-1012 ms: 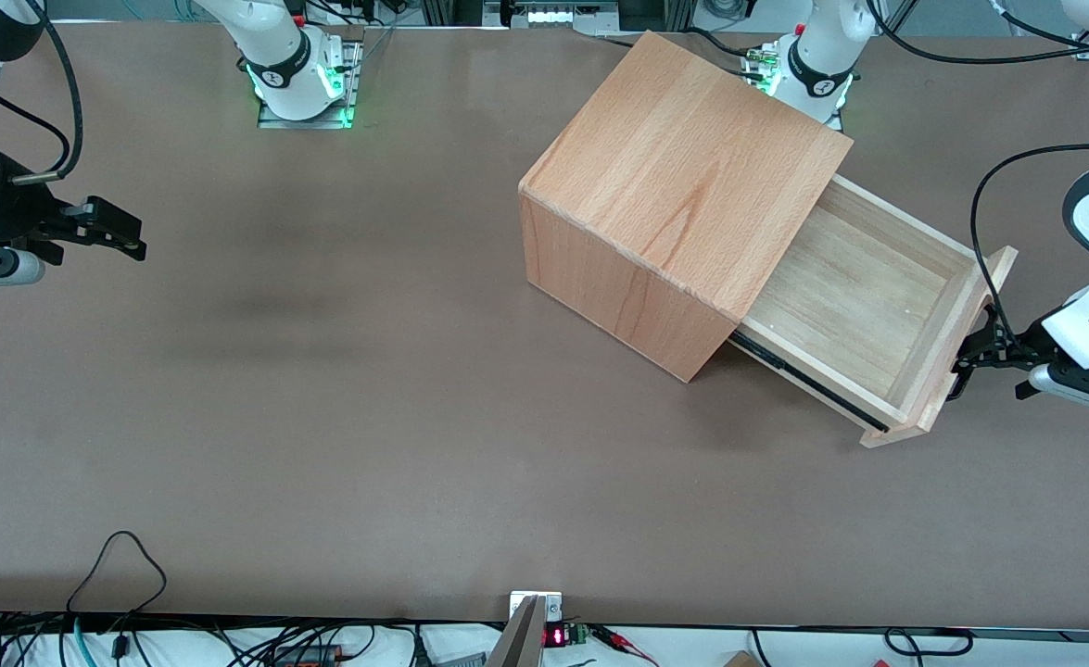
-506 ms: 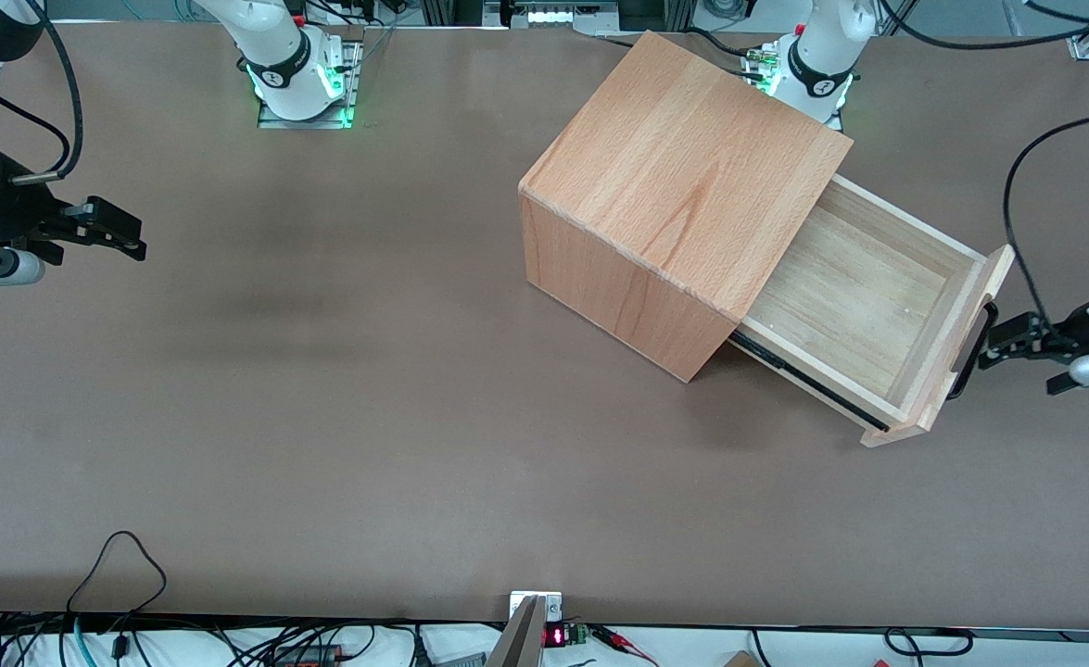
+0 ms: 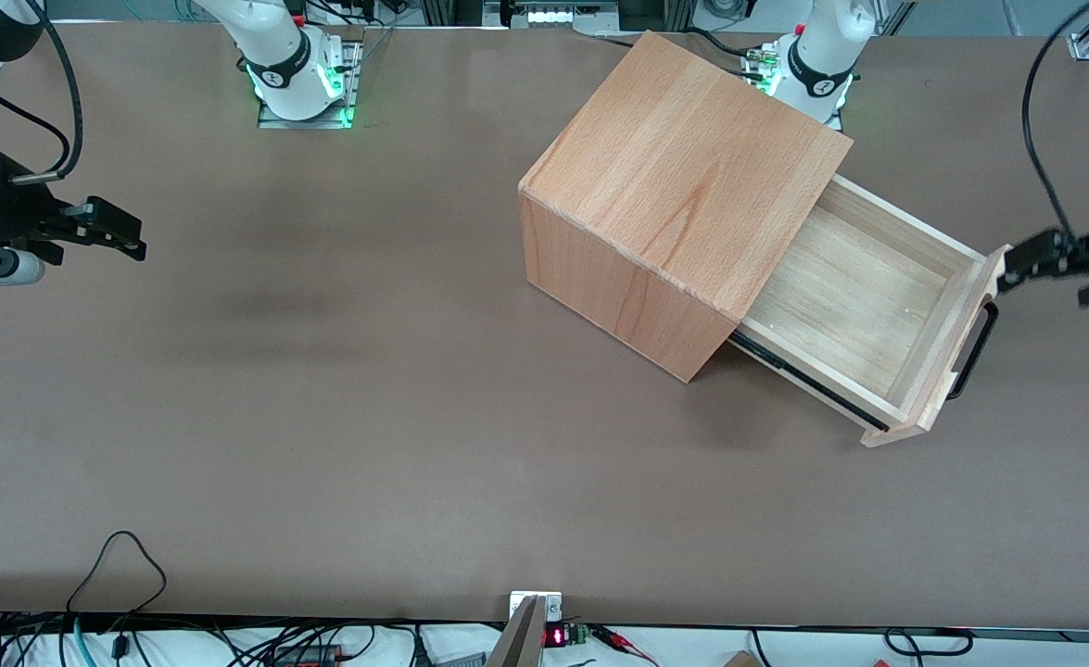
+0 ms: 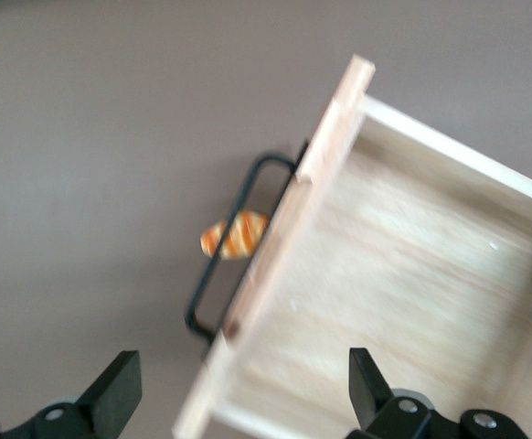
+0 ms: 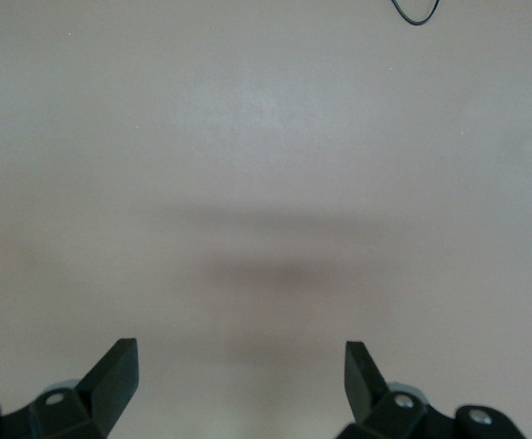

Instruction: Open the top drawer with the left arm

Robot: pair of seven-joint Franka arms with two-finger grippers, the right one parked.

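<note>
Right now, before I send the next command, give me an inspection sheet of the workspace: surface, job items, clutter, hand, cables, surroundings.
Surface: brown table, bare apart from the cabinet and a small orange striped object.
Job items: top drawer pulled well out of the wooden cabinet; pale inside holds nothing; black U-shaped handle is free, nothing gripping it.
Clutter: small orange striped object on the table under the handle, shown only by the left wrist view.
Hand: left arm's hand open, clear of the handle, beside the drawer front's upper corner.
Cables: black cable arcs above the hand; a loose loop lies at the table's near edge.
Surroundings: arm bases with green lights; wiring along the table's edge.
</note>
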